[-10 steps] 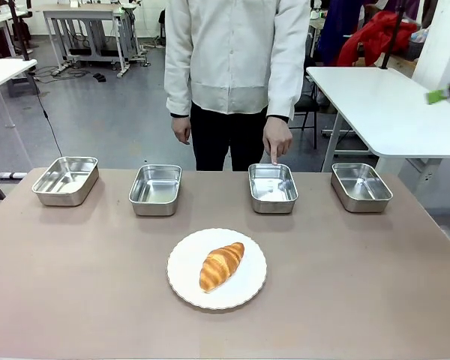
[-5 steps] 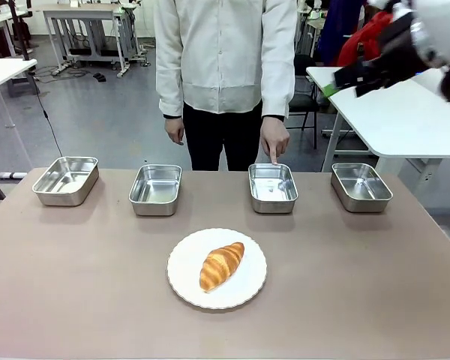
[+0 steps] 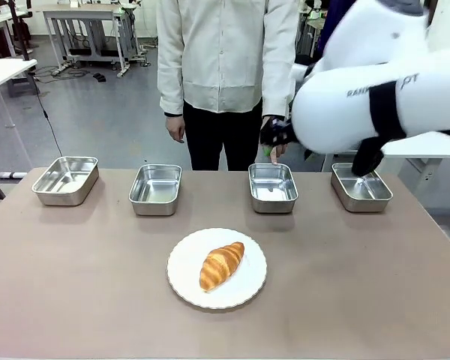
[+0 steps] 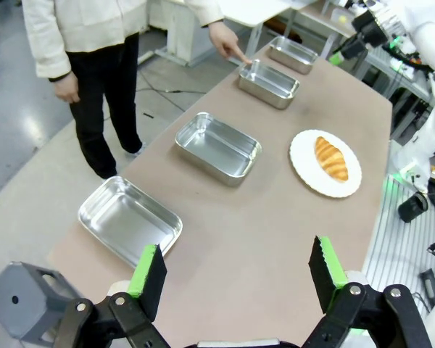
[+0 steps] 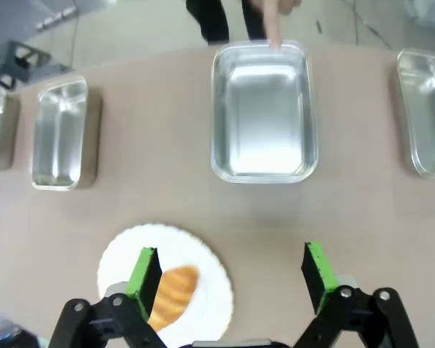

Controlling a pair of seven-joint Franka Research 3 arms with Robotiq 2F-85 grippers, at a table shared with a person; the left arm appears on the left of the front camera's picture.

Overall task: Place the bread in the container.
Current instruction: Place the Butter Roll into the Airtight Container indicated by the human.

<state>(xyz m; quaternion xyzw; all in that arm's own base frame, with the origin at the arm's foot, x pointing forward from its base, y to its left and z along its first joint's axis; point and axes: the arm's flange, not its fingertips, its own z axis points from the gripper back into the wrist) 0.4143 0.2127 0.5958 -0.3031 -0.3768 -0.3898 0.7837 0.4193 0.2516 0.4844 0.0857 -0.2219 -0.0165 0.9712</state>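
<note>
Bread on plate; right claw agape

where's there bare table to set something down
Bare table left of the white plate, before the leftmost pan, and right of the plate to the table edge. Crowded: the far pan row, where the person's hand points and the right arm hangs.
</note>
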